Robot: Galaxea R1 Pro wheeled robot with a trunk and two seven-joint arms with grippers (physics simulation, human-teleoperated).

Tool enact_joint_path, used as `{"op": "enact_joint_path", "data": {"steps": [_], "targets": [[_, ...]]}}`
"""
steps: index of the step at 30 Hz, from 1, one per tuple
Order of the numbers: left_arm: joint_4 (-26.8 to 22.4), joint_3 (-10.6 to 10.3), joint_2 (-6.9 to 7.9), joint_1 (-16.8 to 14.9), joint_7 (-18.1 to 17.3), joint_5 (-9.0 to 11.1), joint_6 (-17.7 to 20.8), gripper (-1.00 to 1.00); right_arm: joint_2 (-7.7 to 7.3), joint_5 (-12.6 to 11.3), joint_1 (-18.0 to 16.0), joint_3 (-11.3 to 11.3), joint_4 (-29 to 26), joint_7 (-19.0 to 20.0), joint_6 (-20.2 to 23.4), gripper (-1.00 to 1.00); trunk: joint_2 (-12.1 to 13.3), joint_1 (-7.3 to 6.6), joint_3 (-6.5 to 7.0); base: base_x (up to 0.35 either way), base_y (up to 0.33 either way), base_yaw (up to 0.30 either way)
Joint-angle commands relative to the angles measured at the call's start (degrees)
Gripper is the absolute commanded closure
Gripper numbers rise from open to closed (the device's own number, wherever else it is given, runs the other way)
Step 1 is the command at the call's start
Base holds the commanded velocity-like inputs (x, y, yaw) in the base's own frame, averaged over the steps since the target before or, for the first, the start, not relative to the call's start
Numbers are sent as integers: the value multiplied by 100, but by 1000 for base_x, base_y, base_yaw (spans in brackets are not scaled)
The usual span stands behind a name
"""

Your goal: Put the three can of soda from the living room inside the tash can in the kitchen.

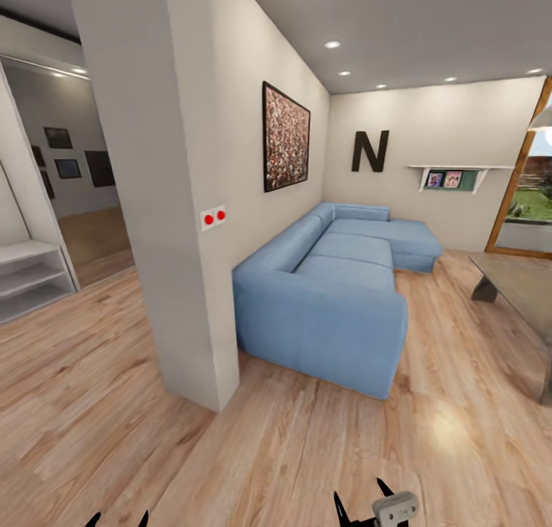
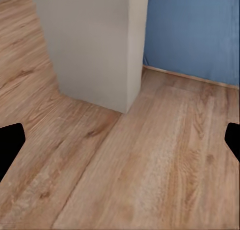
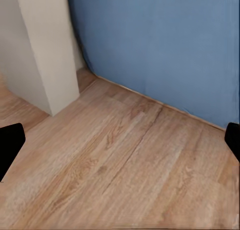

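- The head view looks into the living room [image 1: 429, 297]: a wood floor [image 1: 115, 404] runs from the near edge to the far wall.
- A blue sofa [image 1: 337, 297], L-shaped, stands along the left-hand wall, its near end just beside the end of a pale partition wall [image 1: 146, 190].
- On that wall hang a dark-framed mottled picture [image 1: 286, 136] and a small white plate with two red dots [image 1: 213, 217]; the far wall carries a large black letter N [image 1: 370, 151] and a white shelf with small photos [image 1: 452, 176].
- At the right edge a low table [image 1: 517, 282] with a greyish top shows in part (its near end runs out of frame), and behind it a wood-framed glass opening [image 1: 529, 198] gives onto greenery.
- Left of the partition a white open shelf unit [image 1: 31, 274] stands by a passage to another room with dark frames on its wall.
- No soda can or trash can appears in these views, so I cannot tell where they are.
- The left gripper [image 1: 118, 519] shows two black fingertips at the bottom edge; in the left wrist view its fingers [image 2: 11, 142] sit far apart at both sides, wide open and holding nothing, above bare floor near the partition's corner.
- The right gripper [image 1: 359, 499] is likewise spread wide and empty; its fingers [image 3: 11, 144] frame floor in front of the sofa's blue side [image 3: 160, 44].
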Motion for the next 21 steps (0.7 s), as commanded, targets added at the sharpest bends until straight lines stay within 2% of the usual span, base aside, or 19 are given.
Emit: {"op": "enact_joint_path", "data": {"steps": [1, 5, 13, 16, 21], "targets": [[1, 0, 0, 0, 0, 0, 0, -100, 0, 0, -1, -2, 0, 0, 2, -100, 0, 0, 0, 2, -276, -252], [2, 7, 0, 0, 0, 0, -3, -100, 0, 0, 2, -5, 0, 0, 4, -100, 0, 0, 0, 1, -203, -252], [52, 32, -1, 0, 1, 0, 0, -100, 0, -13, 3, -19, 0, 7, 7, -100, 0, 0, 0, 0, -39, -252], [66, 36, 0, 0, 0, 0, 0, -100, 0, -62, 1, -20, 0, 11, 11, -100, 0, 0, 0, 0, 99, -252], [77, 22, 0, 0, -6, 0, 4, -100, -1, -280, 2, -25, 0, 16, 11, -100, 0, 0, 0, 1, 232, -252]]}}
